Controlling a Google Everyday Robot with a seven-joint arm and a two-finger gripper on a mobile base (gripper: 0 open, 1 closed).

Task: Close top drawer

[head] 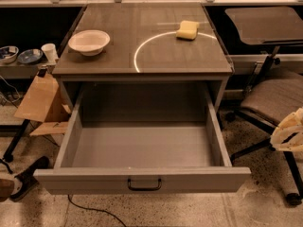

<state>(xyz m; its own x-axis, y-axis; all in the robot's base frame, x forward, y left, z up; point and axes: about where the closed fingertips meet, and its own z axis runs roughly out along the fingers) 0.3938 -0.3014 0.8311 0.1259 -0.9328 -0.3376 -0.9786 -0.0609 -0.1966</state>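
Note:
The top drawer [142, 150] is pulled fully out of the grey cabinet [142, 70]. Its deep grey box is empty inside. Its plain front panel [85, 179] faces me, with a small dark bail handle [144, 185] at its centre. My gripper [289, 132] is a cream-coloured shape at the right edge of the view. It is level with the drawer's right side and well apart from it, and touches nothing of the drawer. It is partly cut off by the frame edge.
A white bowl [89, 41] and a yellow sponge [188, 30] lie on the cabinet top. An office chair [272, 98] stands right of the drawer, behind the gripper. A cardboard box [40, 100], a cup [49, 52] and bowls [29, 56] are at the left. A cable [90, 209] runs on the floor.

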